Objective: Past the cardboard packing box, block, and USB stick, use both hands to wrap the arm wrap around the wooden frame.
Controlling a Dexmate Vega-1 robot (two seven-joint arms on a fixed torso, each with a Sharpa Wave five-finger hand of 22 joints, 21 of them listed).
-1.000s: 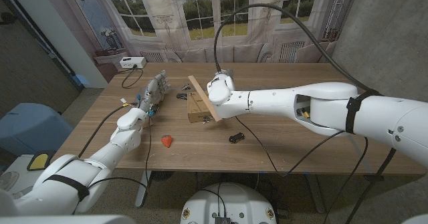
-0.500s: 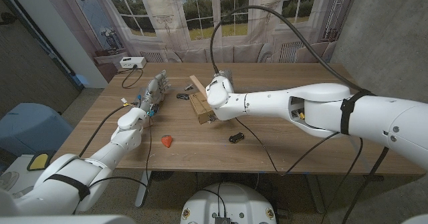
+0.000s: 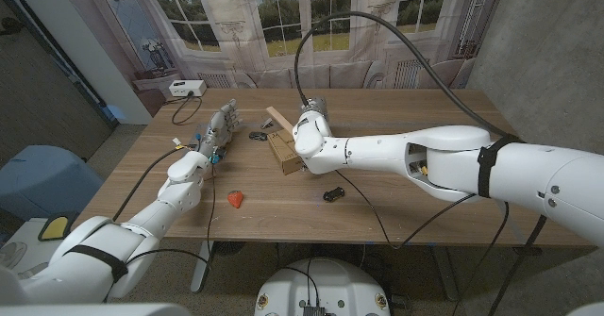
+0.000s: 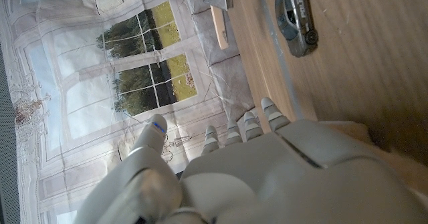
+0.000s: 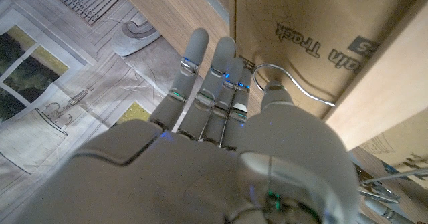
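Frame: wooden frame [image 3: 279,120] leans on the cardboard packing box [image 3: 283,152] near the counter [image 3: 425,193] middle, tilted toward the far edge.
Arm wrap: I cannot tell where it is; the small dark piece [image 3: 257,136] just left of the box is a toy car.
Right hand: my right hand [image 3: 309,135] sits against box and frame, fingers [image 5: 221,83] extended along the cardboard; whether it grips anything I cannot tell.
Left hand: my left hand [image 3: 218,130] is raised toward the left edge, fingers apart, empty.
Clutter: red block [image 3: 235,199] and USB stick [image 3: 333,195] lie nearer the front edge.
Step advice: I'd steady the frame with the right, then bring the left in low toward the frame, slowly.
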